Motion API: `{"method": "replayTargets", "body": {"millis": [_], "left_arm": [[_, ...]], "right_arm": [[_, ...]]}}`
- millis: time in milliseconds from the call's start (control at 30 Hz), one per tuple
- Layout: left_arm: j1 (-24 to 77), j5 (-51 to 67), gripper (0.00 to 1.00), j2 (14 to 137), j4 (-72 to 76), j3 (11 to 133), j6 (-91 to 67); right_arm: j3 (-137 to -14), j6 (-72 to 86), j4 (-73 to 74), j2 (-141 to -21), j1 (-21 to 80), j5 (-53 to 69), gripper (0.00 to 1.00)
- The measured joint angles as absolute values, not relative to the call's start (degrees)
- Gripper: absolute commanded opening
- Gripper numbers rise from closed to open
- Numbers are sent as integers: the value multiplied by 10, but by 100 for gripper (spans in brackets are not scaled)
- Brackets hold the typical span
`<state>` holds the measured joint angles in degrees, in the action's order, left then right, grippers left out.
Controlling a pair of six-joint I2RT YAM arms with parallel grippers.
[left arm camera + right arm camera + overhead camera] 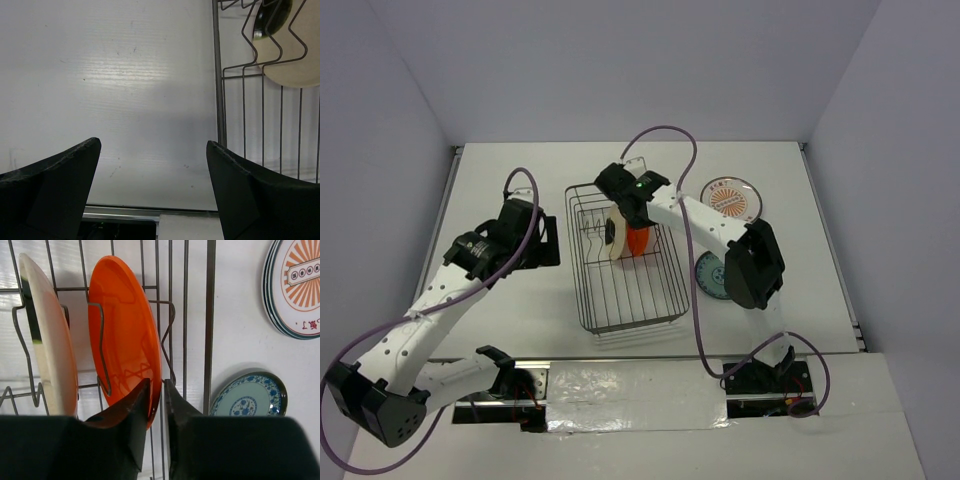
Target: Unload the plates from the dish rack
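Mid-unloading at the dish rack point(630, 295): nipped on its exposed rim by the right gripper point(156, 390), jaws drawn in to a thin slit around the edge, the solid orange plate point(125, 330), standing upright between the zigzag prongs point(102, 355) toward the rack's far end. Just left of it in the next slot, also on edge, the cream plate point(47, 345) with the dark patch. Already out on the table point(800, 300), right of the rack: the sunburst plate point(730, 197) farther back and the teal plate point(708, 272) nearer, half hidden under the right arm. Off to the left of the rack, hovering above bare table with jaws spread wide and nothing between them, the left gripper point(155, 190). Judged from the gloss and the thin hard rim: stiff, light, probably slick, and likely to chip or crack if knocked against wire or dropped. Best taken on the free edge clear of the prongs, with a firm pinch, then lifted straight out of the slot before any swing to the right. Worth watching: a narrow bite on a smooth rim, hence some risk of pivoting or slipping between the pads; also the wire loop crossing the plate's face, apt to snag a tilted lift and jar the cream neighbour close beside it.
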<state>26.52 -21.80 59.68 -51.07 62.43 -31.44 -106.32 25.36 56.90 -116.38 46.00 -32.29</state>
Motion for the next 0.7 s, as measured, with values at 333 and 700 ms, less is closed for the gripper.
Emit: {"method": "replayTargets", "body": {"millis": [333,700], "left_arm": [[263,-220,99,599,-514,622,-309],[263,-213,100,624,-511,627,-300]], "right_arm": [[-1134,303,644,-1166,459,-372,0],[-1078,367,684,-978,364,-392,0]]}}
